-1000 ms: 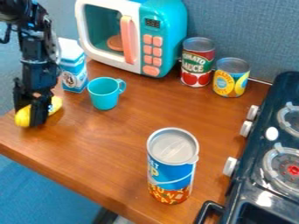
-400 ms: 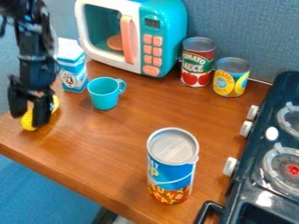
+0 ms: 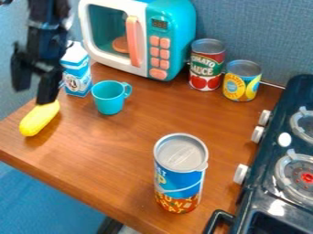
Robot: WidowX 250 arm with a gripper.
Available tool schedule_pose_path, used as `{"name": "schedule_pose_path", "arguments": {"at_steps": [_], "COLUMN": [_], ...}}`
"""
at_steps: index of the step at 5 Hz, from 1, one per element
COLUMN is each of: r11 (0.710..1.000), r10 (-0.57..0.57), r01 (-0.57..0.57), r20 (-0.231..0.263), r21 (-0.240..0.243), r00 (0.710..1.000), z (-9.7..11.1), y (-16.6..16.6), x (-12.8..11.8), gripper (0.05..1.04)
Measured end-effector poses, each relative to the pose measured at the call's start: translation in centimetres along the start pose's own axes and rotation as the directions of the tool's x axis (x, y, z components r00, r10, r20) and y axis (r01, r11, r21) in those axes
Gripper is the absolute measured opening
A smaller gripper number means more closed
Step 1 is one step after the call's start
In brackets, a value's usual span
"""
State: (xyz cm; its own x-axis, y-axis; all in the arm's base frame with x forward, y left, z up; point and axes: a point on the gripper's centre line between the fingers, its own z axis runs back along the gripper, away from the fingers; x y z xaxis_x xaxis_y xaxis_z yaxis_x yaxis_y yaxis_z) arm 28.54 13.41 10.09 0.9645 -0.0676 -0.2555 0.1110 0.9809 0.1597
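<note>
"How's the hand (image 3: 35, 81)?"

"Fingers apart, holding nothing; the yellow toy vegetable (image 3: 40, 119) lies on the worktop (image 3: 110, 155) just below, at the view's left; one fingertip is by its upper end, though I can't tell if they touch."

"How would you play it?"

"I'd keep the fingers wide and lift straight up before any sideways move; a dragging tip could roll it, I reckon, and the milk carton (image 3: 76, 77) is close; the teal cup (image 3: 110, 99) stands beyond."

"Farther out?"

"The tall blue can (image 3: 181, 178), upright, well apart; room enough."
</note>
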Motion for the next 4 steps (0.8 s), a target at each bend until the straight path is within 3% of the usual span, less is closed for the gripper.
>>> {"name": "schedule_pose_path", "arguments": {"at_steps": [1,2,3,4], "r11": [0.998,0.989,0.973,0.977], "r10": [-0.057,-0.146,-0.205,-0.164], "r01": [0.056,0.147,0.214,0.182], "r20": [0.032,0.059,0.098,0.145], "r21": [0.033,-0.004,-0.085,-0.116], "r00": [0.998,0.987,0.974,0.976], "z": [3.1,5.1,5.7,6.8], "y": [-4.3,-8.8,-13.4,-18.2], "x": [1.0,2.0,0.6,-1.7], "gripper": [1.001,1.001,1.001,1.001]}}
